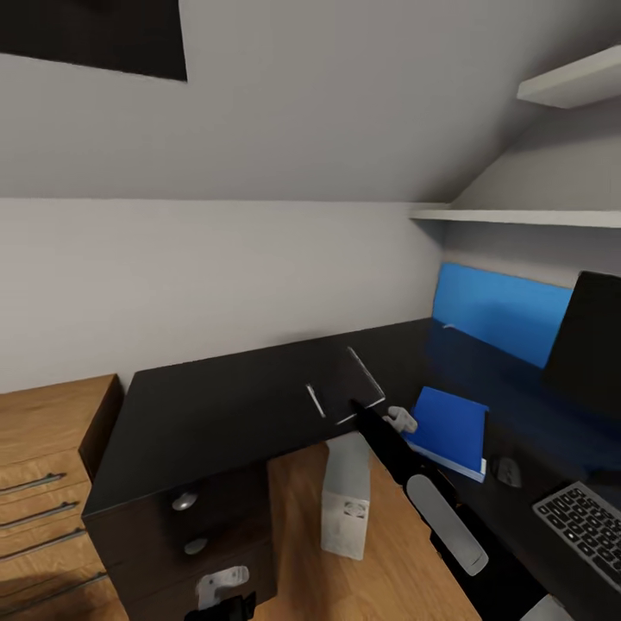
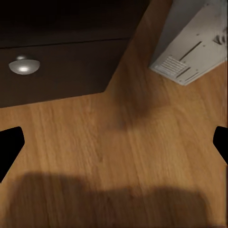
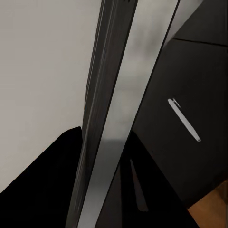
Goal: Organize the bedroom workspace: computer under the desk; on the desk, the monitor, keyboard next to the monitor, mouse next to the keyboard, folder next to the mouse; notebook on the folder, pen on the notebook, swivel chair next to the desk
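My right gripper [image 1: 360, 408] is shut on the near edge of the dark grey notebook [image 1: 358, 379], which tilts over the black desk [image 1: 224, 397]. The right wrist view looks nearly edge-on along the notebook [image 3: 114, 118], with a black finger [image 3: 47, 175] against it. The white pen [image 1: 316, 401] [image 3: 184, 120] lies on the desk just left of the notebook. To the right are the blue folder [image 1: 448, 424], the black mouse [image 1: 507, 471], the keyboard [image 1: 586, 526] and the monitor [image 1: 595, 345]. The grey-white computer [image 1: 347, 496] [image 2: 190, 42] stands on the floor under the desk. My left gripper [image 2: 114, 142] hangs open over the wooden floor.
The black drawer unit [image 1: 190, 535] with round knobs [image 2: 23, 66] stands under the desk's left wing. A light wooden drawer chest [image 1: 52, 466] stands to its left. A blue back panel [image 1: 500, 310] and white wall shelves [image 1: 517, 217] are at the right.
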